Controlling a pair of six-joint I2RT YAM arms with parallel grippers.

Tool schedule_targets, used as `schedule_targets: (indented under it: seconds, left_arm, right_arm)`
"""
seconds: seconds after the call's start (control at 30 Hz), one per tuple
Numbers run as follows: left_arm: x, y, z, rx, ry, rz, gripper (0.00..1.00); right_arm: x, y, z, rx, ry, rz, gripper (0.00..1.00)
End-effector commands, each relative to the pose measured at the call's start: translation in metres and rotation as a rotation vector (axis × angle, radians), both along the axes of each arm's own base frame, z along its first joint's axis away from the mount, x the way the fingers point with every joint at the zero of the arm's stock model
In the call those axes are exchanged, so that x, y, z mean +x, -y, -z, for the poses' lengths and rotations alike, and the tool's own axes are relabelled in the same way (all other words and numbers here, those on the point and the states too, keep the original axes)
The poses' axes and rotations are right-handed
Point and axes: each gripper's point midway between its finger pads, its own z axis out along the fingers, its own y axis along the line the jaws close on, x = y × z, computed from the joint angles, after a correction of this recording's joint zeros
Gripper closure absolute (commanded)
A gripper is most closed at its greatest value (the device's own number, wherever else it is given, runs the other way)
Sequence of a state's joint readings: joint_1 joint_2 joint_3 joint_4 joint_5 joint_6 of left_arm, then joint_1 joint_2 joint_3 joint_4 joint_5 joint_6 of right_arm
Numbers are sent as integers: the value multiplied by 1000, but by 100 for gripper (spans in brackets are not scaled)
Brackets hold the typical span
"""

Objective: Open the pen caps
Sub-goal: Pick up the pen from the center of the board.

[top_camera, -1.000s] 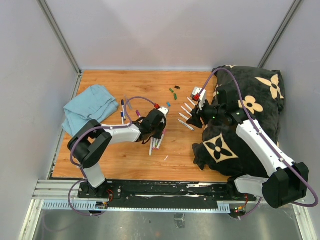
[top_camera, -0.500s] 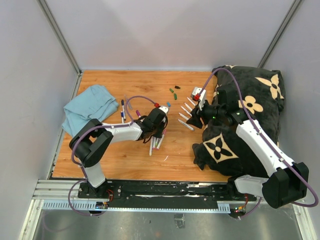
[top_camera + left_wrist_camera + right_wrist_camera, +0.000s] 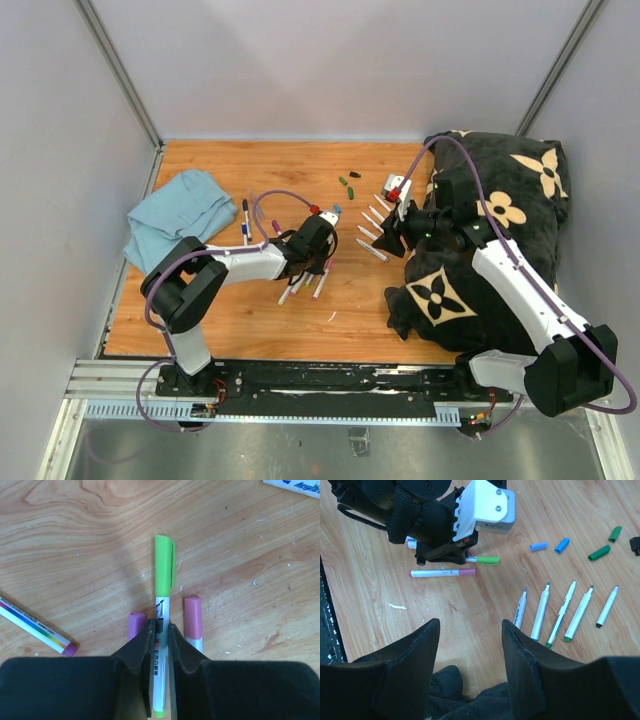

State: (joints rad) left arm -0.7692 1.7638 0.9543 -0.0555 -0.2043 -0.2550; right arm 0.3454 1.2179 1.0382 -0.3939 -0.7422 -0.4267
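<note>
Well, the left gripper [image 3: 159, 630] pinches a white marker [image 3: 160, 611] mid-barrel, its green cap [image 3: 164, 565] on and pointing over bare table [image 3: 75, 555] wood, capped markers [image 3: 193, 622] crowding both sides. The right gripper [image 3: 470, 625] hangs spread and empty at the black bag [image 3: 520, 190]'s edge, loose caps [image 3: 562, 545] lying beyond it.

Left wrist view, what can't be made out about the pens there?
In the left wrist view:
- Purple-capped pen: barrel hidden behind the left fingers.
- Pink-capped pen: barrel hidden behind the same fingers.
- Green-capped pen: barrel print partly covered by the fingers gripping it.
- Pen at top right: cut off by the frame edge, cap unseen.
- Rainbow-striped pen: far end cut off by the left edge.
</note>
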Motion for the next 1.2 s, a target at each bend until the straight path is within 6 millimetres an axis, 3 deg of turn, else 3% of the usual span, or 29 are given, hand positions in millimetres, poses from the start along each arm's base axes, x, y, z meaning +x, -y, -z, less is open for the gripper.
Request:
schedule_targets:
  seconds: [0.0, 0.2, 0.5, 0.9, 1.17]
  left_arm:
    - [10, 12, -22, -48, 55, 14, 98]
    - [10, 16, -51, -156, 117, 14, 99]
    - [4, 4, -104, -409, 247, -35, 100]
    - [-34, -9, -160, -797, 388, -18, 100]
    - [-48, -12, -185, -939, 428, -4, 100]
  right_arm:
    - [-3, 1, -4, 32, -7, -12, 46]
    - [-7, -3, -3, 49, -30, -27, 46]
    - [-11, -12, 1, 107, -104, -47, 47]
    - [-16, -23, 3, 193, -176, -60, 47]
    - [-20, -26, 4, 217, -200, -78, 46]
